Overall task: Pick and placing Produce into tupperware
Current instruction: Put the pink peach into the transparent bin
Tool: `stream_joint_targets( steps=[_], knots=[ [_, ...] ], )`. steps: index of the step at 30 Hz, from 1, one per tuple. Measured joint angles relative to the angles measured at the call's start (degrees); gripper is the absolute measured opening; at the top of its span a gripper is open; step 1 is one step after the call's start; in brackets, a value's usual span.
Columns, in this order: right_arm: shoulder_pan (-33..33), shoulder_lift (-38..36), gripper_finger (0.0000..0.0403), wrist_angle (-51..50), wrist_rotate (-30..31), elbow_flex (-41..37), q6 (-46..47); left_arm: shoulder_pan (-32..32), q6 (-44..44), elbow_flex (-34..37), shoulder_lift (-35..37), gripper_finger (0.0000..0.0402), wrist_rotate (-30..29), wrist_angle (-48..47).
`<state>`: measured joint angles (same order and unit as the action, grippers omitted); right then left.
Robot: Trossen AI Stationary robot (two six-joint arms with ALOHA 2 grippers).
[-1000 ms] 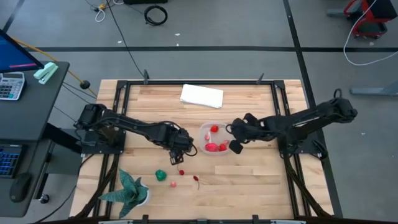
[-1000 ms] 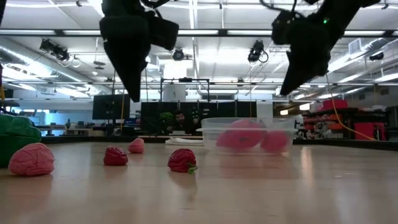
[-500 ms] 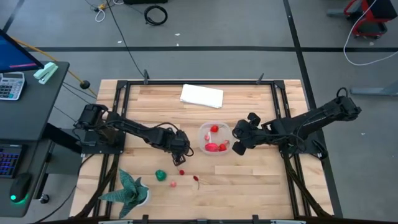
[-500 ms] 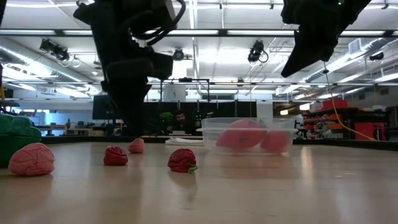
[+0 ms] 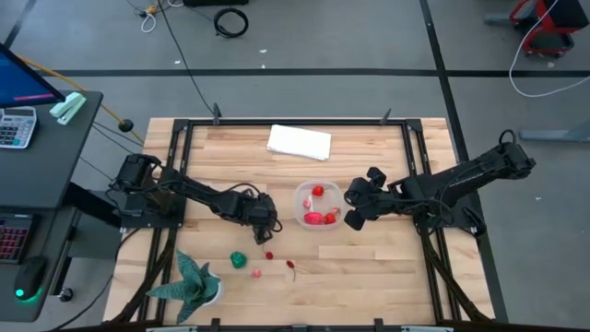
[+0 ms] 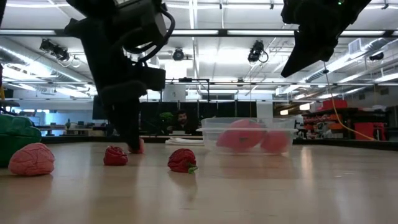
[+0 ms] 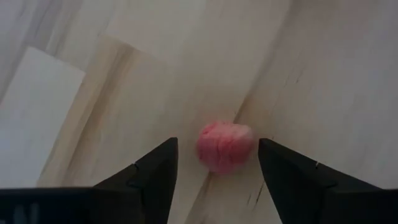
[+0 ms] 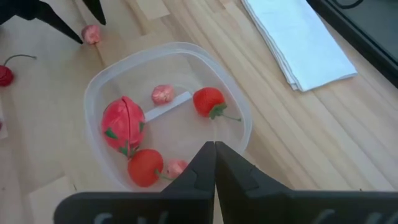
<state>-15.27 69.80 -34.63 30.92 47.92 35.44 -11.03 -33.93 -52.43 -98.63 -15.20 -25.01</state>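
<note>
Here the left gripper (image 7: 214, 163) is down at the table with its fingers spread wide on either side of a small pink piece (image 7: 224, 146), not yet closed on it. It sits just left of the clear tub (image 5: 316, 206), near the middle of the table. The right gripper (image 8: 214, 163) hangs over the tub's near rim with its fingers pressed together, holding nothing. Inside the tub lie a large red fruit (image 8: 122, 123), a strawberry (image 8: 208, 101), a red round piece (image 8: 145, 167) and two pink bits. Out on the wood remain a green piece (image 5: 238, 260), a pink bit (image 5: 257, 273), a cherry (image 5: 291, 266) and a small red berry (image 5: 269, 254). So roughly half is packed. A spiky plant (image 5: 192, 279) and a white cloth (image 5: 299, 142) stay aside.
</note>
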Motion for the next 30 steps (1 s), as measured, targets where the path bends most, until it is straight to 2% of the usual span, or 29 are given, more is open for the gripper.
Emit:
stream_joint_targets(
  steps=[4, 7, 10, 12, 16, 19, 23, 26, 28, 30],
  knots=[
    [0.0, 0.0, 0.0013, 0.0, 0.6, 0.0, 0.0, 0.0, -0.3, 0.4, 0.0, 0.0193, -1.2, 1.1],
    [0.0, 0.0, 0.0012, 0.0, 0.7, 0.0, 0.0, 0.0, -0.4, 0.4, 0.0, 0.0134, -1.9, 2.0],
    [0.0, 0.0, 0.0013, 0.0, 0.7, 0.0, 0.0, 0.0, -0.2, 0.3, 0.0, 0.0053, -2.7, 6.2],
    [0.0, 0.0, 0.0013, 0.0, 1.4, 0.0, 0.0, 0.0, 0.4, 0.4, 0.0, 0.0027, -3.7, 11.4],
    [0.0, 0.0, 0.0012, 0.0, 3.4, 0.0, 0.0, 0.1, 6.2, 0.3, 0.0, 0.0031, -8.5, 25.6],
    [0.0, 0.0, 0.0013, 0.0, 3.6, 0.0, 0.7, 1.0, 12.4, 0.2, 0.0, 0.0027, -9.3, 33.3],
    [0.0, 0.0, 0.0013, 0.0, 3.6, 0.0, 0.8, 3.4, 15.1, 0.2, 0.0, 0.0026, -8.8, 37.2],
    [0.0, 0.0, 0.0012, 0.0, 3.6, 0.0, 0.8, 5.3, 15.6, 0.2, 0.0, 0.0029, -4.5, 37.0],
    [0.0, 0.0, 0.0013, 0.0, 3.6, 0.0, 0.8, 6.3, 17.1, 0.2, 0.0, 0.0057, -1.0, 37.1],
    [0.0, 0.0, 0.0015, 0.1, 3.6, 0.0, 0.4, 6.8, 18.5, 0.2, 0.0, 0.0103, -0.2, 37.1]
  ],
)
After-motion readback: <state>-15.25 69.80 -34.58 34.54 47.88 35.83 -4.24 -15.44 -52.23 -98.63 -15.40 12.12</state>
